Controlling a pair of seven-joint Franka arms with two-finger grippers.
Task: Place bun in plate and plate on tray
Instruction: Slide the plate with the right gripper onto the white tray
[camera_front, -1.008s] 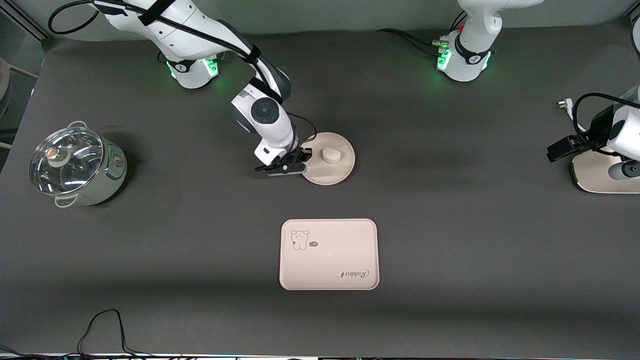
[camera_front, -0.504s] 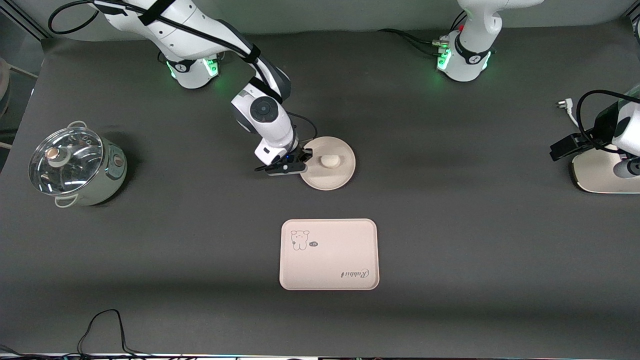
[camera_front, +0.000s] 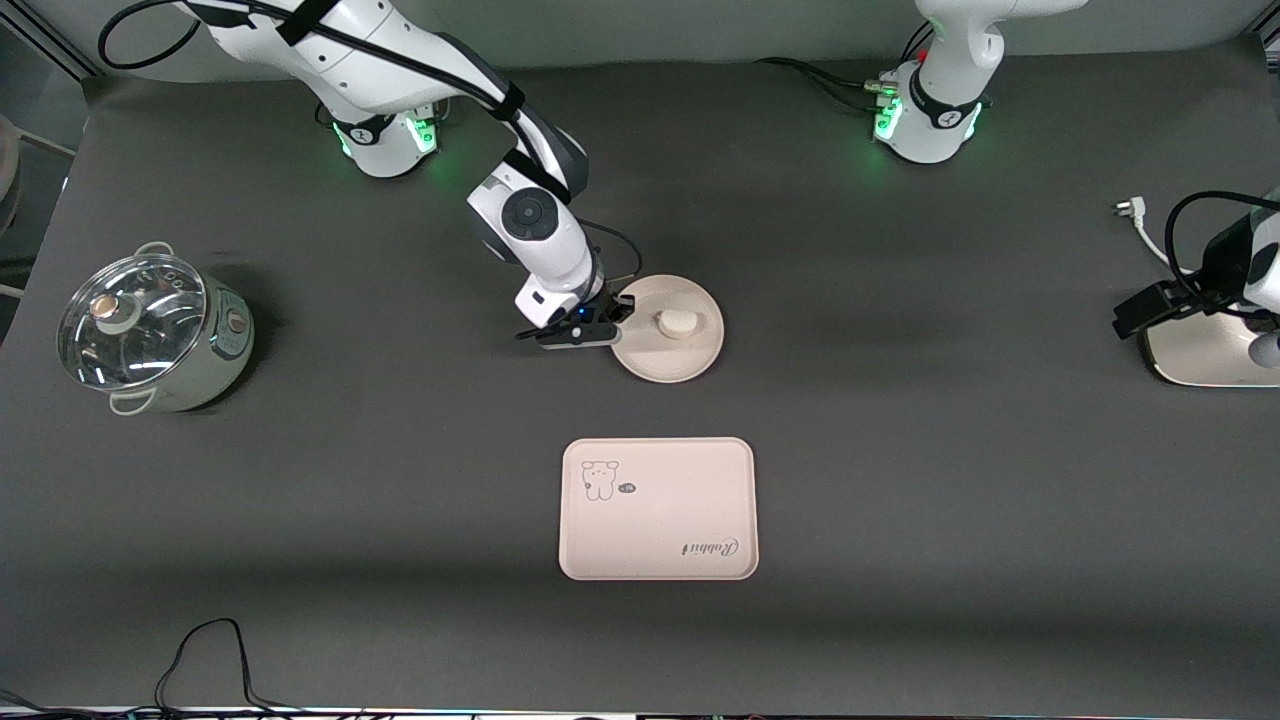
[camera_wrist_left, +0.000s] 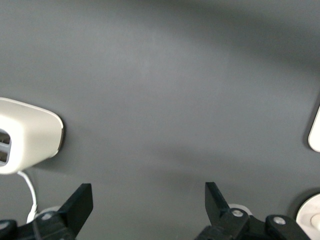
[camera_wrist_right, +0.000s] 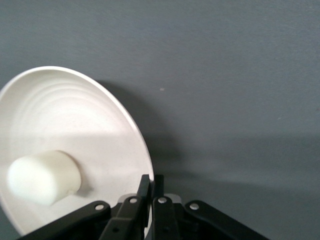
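The round cream plate (camera_front: 668, 350) is held up over the table's middle with the off-white bun (camera_front: 678, 322) lying in it. My right gripper (camera_front: 612, 322) is shut on the plate's rim at the edge toward the right arm's end. In the right wrist view the plate (camera_wrist_right: 70, 130) tilts, the bun (camera_wrist_right: 44, 177) rests in it, and my right gripper (camera_wrist_right: 151, 184) pinches the rim. The tray (camera_front: 657, 508) with the "Rabbit" script lies nearer the front camera than the plate. My left gripper (camera_wrist_left: 149, 202) is open and empty at the left arm's end of the table.
A cream pot with a glass lid (camera_front: 150, 333) stands at the right arm's end. A white device (camera_front: 1205, 352) and a white plug cable (camera_front: 1140, 222) lie at the left arm's end. A black cable (camera_front: 205, 650) loops at the front edge.
My right gripper has carried the plate with the bun a little toward the left arm's end and toward the front camera. The bun has stayed in the plate. The left arm has drifted slightly.
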